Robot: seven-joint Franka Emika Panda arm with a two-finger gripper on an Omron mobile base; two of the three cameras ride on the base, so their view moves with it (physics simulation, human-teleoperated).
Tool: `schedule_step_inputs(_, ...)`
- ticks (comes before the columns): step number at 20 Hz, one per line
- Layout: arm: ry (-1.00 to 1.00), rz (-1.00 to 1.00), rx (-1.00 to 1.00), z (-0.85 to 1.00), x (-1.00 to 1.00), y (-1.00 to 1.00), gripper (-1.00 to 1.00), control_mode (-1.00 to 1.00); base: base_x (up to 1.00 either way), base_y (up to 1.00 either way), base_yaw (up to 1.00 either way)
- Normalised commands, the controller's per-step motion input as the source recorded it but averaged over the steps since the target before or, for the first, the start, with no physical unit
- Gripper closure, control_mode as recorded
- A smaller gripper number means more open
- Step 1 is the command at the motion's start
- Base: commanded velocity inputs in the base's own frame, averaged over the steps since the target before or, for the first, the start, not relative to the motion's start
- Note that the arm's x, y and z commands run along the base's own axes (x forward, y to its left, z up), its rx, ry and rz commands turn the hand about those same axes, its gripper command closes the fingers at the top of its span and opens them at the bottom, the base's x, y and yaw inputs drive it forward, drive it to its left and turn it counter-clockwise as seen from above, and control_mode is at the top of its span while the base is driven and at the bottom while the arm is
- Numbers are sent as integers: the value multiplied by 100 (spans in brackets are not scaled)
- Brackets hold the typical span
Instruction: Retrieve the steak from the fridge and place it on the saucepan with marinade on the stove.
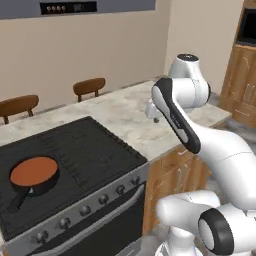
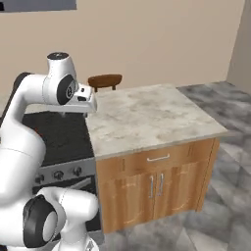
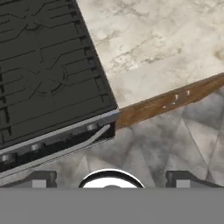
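The saucepan (image 1: pixel 34 176) sits at the front left of the stove (image 1: pixel 85 150), with its long black handle pointing toward the front edge. Smooth orange-brown marinade (image 1: pixel 34 171) fills it, and nothing lies on the sauce. My gripper (image 3: pixel 110 179) hangs high over the stove's right edge where it meets the counter, well to the right of the pan. It is open, its two dark tips wide apart with nothing between them. In the base views the hand (image 1: pixel 152 113) (image 2: pixel 77 109) points downward. The steak and the fridge are out of view.
A marble counter (image 2: pixel 147 115) on wooden cabinets (image 2: pixel 157 186) adjoins the stove on the right. Two brown chairs (image 1: pixel 89 87) stand behind the counter. Tall wooden cabinets with a black appliance (image 1: pixel 247 25) are at the far right. The floor is grey tile (image 3: pixel 175 140).
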Motion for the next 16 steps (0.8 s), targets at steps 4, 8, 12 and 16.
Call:
schedule_step_inputs(4,0,0,0,0,0,0,-100,100,-1,0,-100)
schedule_step_inputs(8,0,0,0,0,0,0,-100,100,0,0,-100)
schedule_step_inputs(12,0,0,0,0,0,0,-100,100,0,0,-100)
schedule_step_inputs(16,0,0,0,0,0,0,-100,100,11,-2,-87)
